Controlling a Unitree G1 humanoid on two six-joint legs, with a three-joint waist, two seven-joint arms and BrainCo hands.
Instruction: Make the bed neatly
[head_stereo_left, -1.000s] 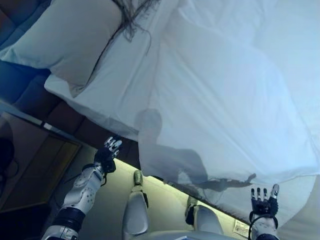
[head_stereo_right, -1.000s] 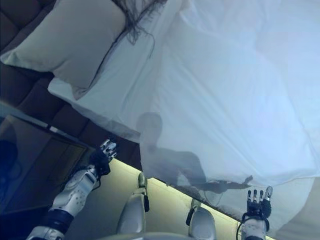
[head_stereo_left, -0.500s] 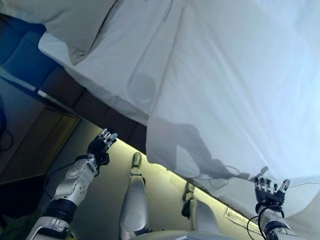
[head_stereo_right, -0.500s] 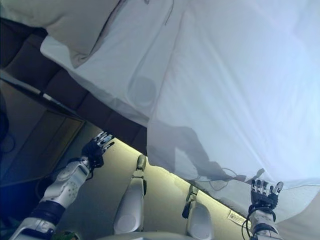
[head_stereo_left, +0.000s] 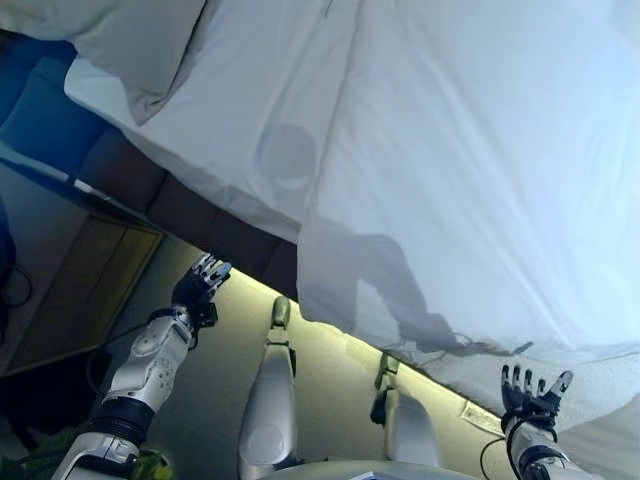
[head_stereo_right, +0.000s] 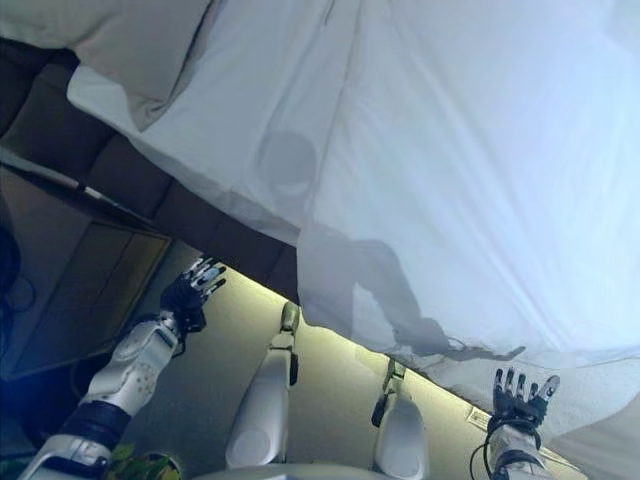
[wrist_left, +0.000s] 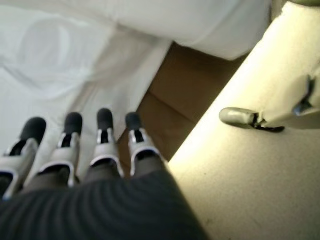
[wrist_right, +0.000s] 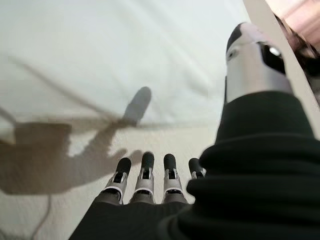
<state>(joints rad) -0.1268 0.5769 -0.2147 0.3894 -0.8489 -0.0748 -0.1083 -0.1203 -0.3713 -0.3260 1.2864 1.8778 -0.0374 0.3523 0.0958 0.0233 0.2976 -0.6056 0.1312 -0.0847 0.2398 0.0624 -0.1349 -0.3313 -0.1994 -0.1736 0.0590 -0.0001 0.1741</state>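
Observation:
A white duvet (head_stereo_left: 480, 180) covers most of the bed and hangs over its near side. Beside it lies the bare white sheet (head_stereo_left: 220, 130), with a pale pillow (head_stereo_left: 130, 40) at the head. My left hand (head_stereo_left: 197, 287) is open in the air beside the dark bed base, touching nothing. Below the duvet's hanging edge (wrist_right: 125, 120), my right hand (head_stereo_left: 530, 393) is open with straight fingers (wrist_right: 145, 175) and holds no cloth.
The dark brown bed base (head_stereo_left: 190, 215) runs under the mattress, with a lit strip along the floor (head_stereo_left: 330, 370). A dark padded headboard (head_stereo_left: 40, 110) and a wooden bedside unit (head_stereo_left: 70, 290) stand at the left.
The view has shifted, so the bed sits higher in the picture. Both hands stay open and empty, roughly where they were; the right one sits a little lower.

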